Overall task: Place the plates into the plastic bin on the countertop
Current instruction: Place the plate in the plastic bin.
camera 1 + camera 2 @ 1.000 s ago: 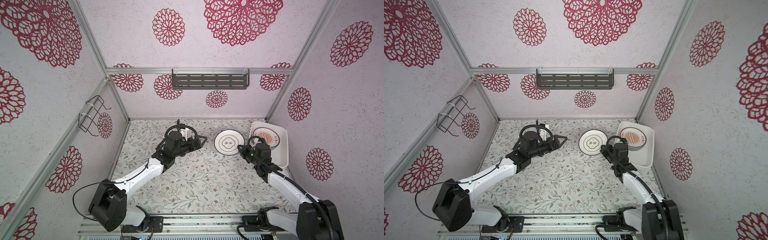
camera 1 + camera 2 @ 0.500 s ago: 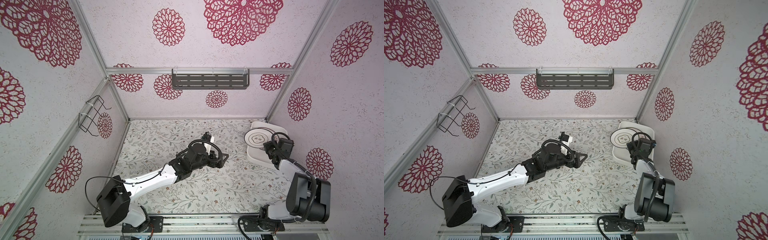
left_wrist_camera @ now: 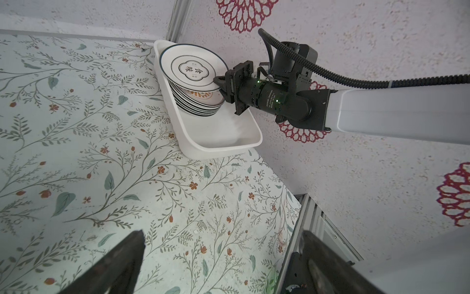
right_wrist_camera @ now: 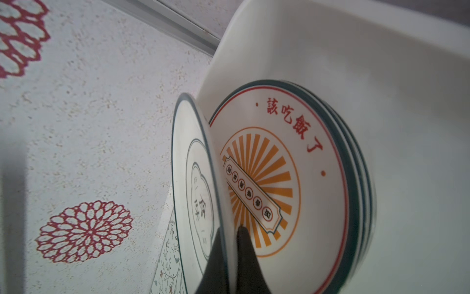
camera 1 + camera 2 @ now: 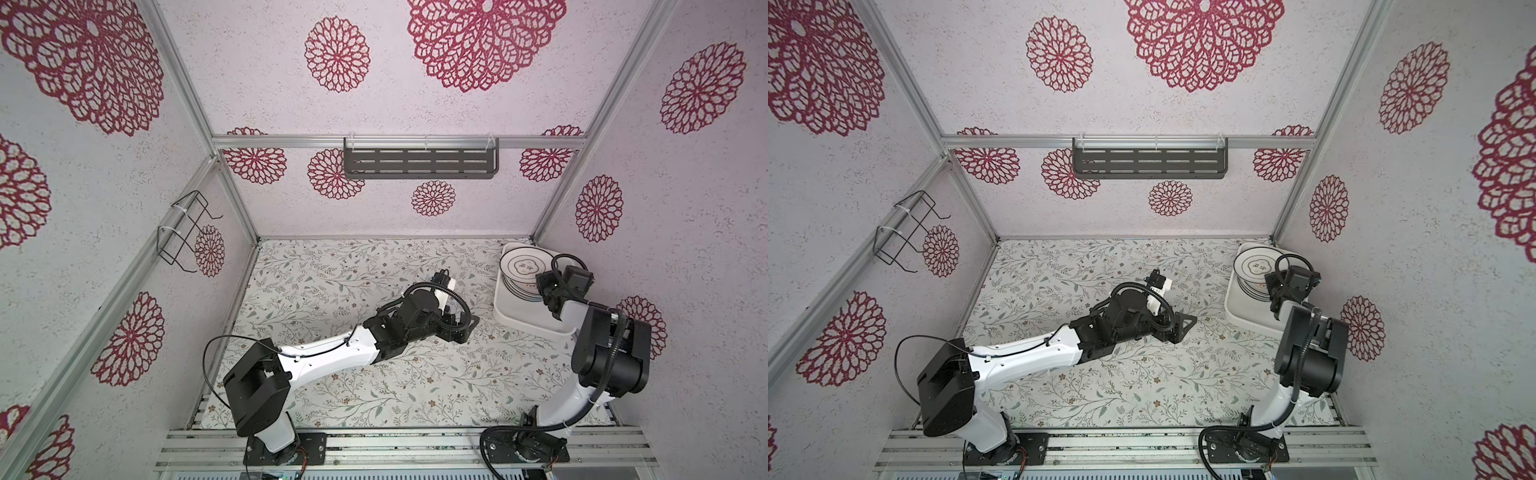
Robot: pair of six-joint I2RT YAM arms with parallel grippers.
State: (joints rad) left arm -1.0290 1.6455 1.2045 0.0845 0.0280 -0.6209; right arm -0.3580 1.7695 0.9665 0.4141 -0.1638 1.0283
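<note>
The white plastic bin (image 5: 536, 322) sits on the leafy countertop (image 5: 332, 282) at the back right. A stack of plates (image 5: 519, 289) fills its far end, with an orange sunburst plate (image 4: 305, 163) uppermost. My right gripper (image 4: 229, 229) is shut on the rim of a white plate with thin dark rings (image 3: 193, 68). It holds that plate tilted just above the stack (image 3: 201, 104). My left gripper (image 3: 221, 234) hangs open and empty over the middle of the countertop, left of the bin (image 3: 221, 142). Both top views show the left gripper (image 5: 1183, 328) pointing towards the bin.
A dark grey slotted shelf (image 5: 419, 163) hangs on the back wall and a black wire rack (image 5: 185, 232) on the left wall. Aluminium rails (image 5: 374, 440) carrying both arm bases run along the front edge. The bin's near half (image 3: 229, 127) holds nothing.
The ringed plate was on the countertop a second ago; my right gripper has carried it over the stack in the bin. My left arm swung right and towards the front.
</note>
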